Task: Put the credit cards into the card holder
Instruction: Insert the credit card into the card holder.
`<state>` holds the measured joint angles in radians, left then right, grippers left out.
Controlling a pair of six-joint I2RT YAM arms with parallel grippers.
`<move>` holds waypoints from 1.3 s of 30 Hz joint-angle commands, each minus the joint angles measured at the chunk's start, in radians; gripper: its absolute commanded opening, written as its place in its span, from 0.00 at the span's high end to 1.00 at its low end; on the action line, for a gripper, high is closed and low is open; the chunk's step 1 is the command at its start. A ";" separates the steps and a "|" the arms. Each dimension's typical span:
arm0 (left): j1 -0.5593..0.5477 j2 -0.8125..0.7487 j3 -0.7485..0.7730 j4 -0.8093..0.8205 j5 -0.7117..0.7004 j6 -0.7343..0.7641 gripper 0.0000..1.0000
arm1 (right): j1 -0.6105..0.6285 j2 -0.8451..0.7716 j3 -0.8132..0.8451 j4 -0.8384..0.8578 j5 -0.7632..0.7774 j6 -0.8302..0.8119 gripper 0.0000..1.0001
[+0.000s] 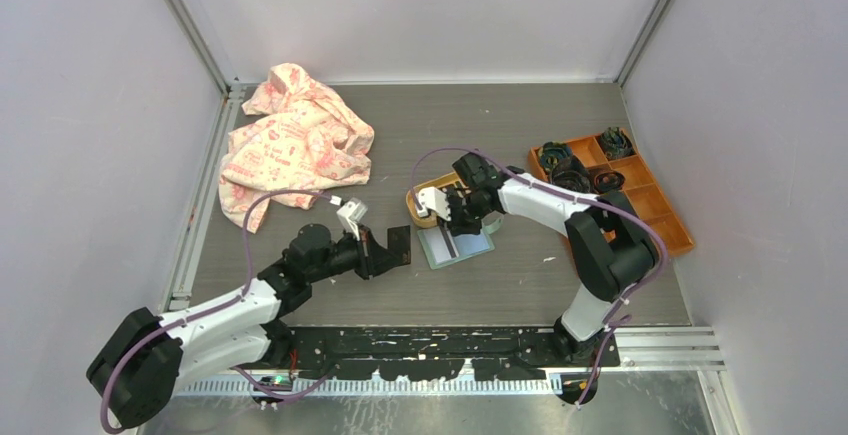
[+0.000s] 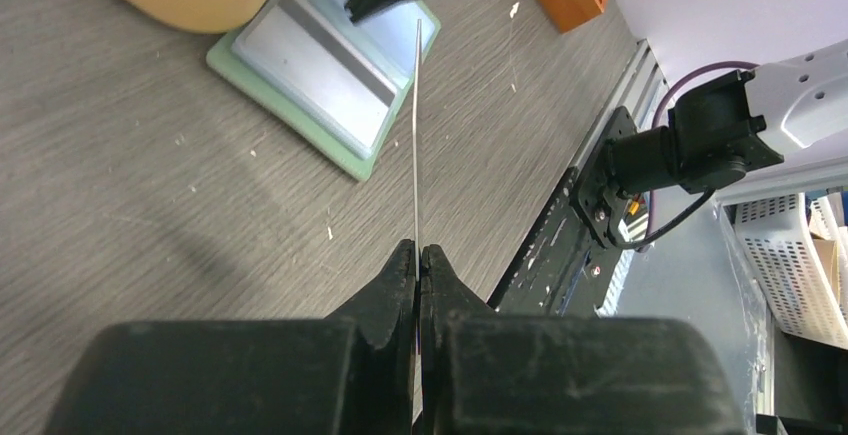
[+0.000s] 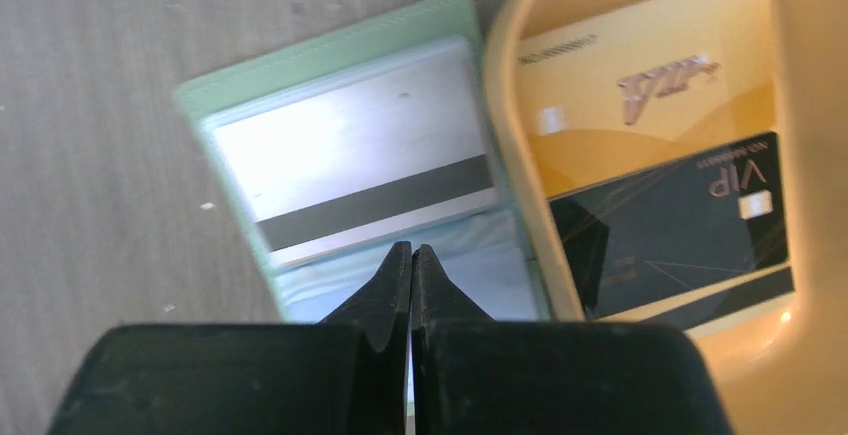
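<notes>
Sage-green card holder point(image 1: 455, 245) lies open on the desk point(image 1: 520, 285) with one striped card point(image 3: 360, 165) on it, right hand point(image 3: 411, 255) pressed together just above, left hand point(image 2: 418, 255) pinching a dark card point(image 2: 416, 135) to its left, gold card point(image 3: 640, 65) and VIP card point(image 3: 680, 225) waiting in the tray point(image 3: 510, 105).

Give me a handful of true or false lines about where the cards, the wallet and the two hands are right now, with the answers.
1. The left hand pinches a card, seen edge-on from the left wrist. True.
2. The wallet lies folded shut. False: it lies open, with a striped card showing in it.
3. The yellow tray holds a gold card and a black card. True.
4. The right hand is spread wide. False: its fingers are together, over the wallet.
5. The cloth covers the orange box. False: the cloth lies far left, the box far right.
</notes>
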<state>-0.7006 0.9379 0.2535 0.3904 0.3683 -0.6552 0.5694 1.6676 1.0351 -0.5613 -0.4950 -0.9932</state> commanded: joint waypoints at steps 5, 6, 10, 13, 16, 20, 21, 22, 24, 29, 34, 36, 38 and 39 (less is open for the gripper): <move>0.004 0.073 -0.072 0.271 0.042 -0.169 1.00 | 0.016 0.073 0.077 0.320 0.245 0.199 0.99; 0.004 0.097 -0.076 0.316 0.048 -0.192 1.00 | 0.016 0.089 0.100 0.340 0.259 0.215 0.99; 0.003 0.197 -0.077 0.443 0.056 -0.280 1.00 | 0.016 0.148 0.165 0.407 0.318 0.303 0.99; 0.001 0.290 -0.073 0.545 0.046 -0.354 1.00 | 0.004 0.162 0.200 0.414 0.282 0.370 0.98; -0.010 0.378 -0.064 0.629 0.017 -0.434 1.00 | -0.040 0.112 0.195 0.359 0.132 0.401 0.92; -0.059 0.484 -0.040 0.722 -0.065 -0.532 1.00 | -0.143 -0.038 0.135 0.186 -0.161 0.267 0.80; -0.079 0.509 -0.029 0.735 -0.093 -0.547 1.00 | -0.174 -0.074 0.117 0.116 -0.229 0.184 0.74; -0.096 0.533 -0.013 0.741 -0.118 -0.555 1.00 | -0.203 -0.100 0.105 0.027 -0.281 0.081 0.68; -0.139 0.585 0.021 0.742 -0.175 -0.578 1.00 | -0.248 -0.137 0.075 -0.110 -0.310 -0.115 0.55; -0.178 0.774 0.123 0.807 -0.201 -0.660 1.00 | -0.284 -0.135 0.034 -0.218 -0.217 -0.286 0.41; -0.179 0.928 0.160 0.916 -0.177 -0.748 1.00 | -0.284 -0.075 0.040 -0.240 -0.172 -0.324 0.40; -0.179 0.951 0.161 0.923 -0.175 -0.760 1.00 | -0.283 -0.058 0.030 -0.243 -0.160 -0.348 0.38; -0.178 0.956 0.160 0.908 -0.177 -0.760 1.00 | -0.283 -0.050 0.020 -0.241 -0.142 -0.370 0.33; -0.178 0.955 0.163 0.894 -0.177 -0.758 1.00 | -0.280 -0.049 0.016 -0.238 -0.134 -0.376 0.31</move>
<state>-0.8772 1.8935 0.3985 1.1946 0.2031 -1.3811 0.2825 1.6196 1.0576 -0.7776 -0.6537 -1.2831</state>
